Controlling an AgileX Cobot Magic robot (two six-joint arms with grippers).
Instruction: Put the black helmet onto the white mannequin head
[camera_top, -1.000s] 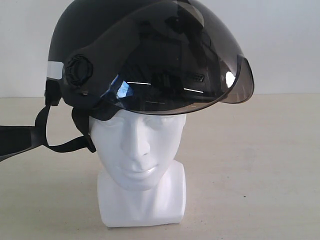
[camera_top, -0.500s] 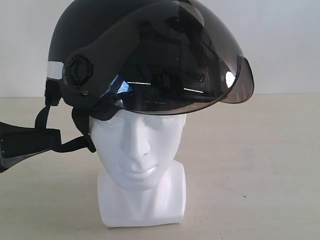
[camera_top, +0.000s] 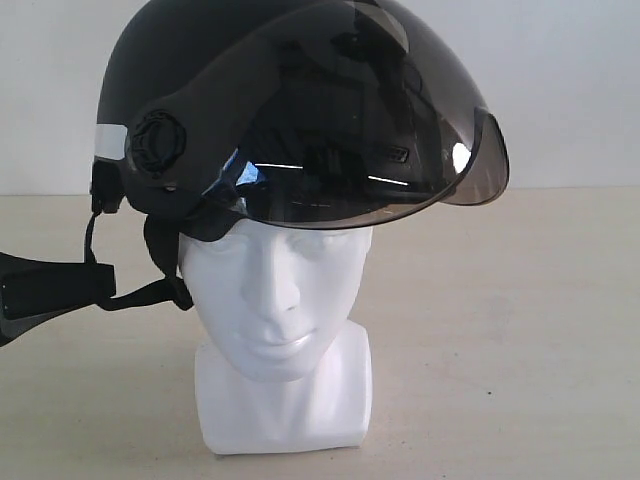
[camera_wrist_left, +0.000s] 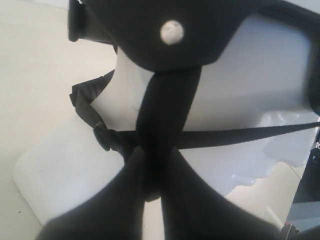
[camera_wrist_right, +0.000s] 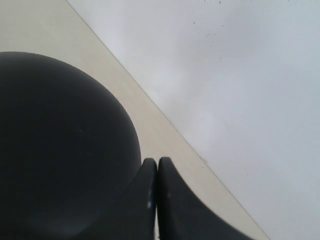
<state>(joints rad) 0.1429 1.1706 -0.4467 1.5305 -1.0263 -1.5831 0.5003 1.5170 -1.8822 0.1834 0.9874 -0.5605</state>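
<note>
The black helmet (camera_top: 200, 90) is seated on top of the white mannequin head (camera_top: 275, 300), which is stood upright on the beige table (camera_top: 520, 350); the smoky visor (camera_top: 400, 130) is jutted forward above the brow, so the moulded face is left uncovered. The chin strap (camera_wrist_left: 167, 115), hung down beside the head, is pinched between the closed fingers of the left gripper (camera_wrist_left: 152, 165) at the left side of the scene. The right gripper (camera_wrist_right: 158, 167) is closed completely, its fingertips pressed together with nothing between them, and is held just beside the helmet's rounded shell.
</note>
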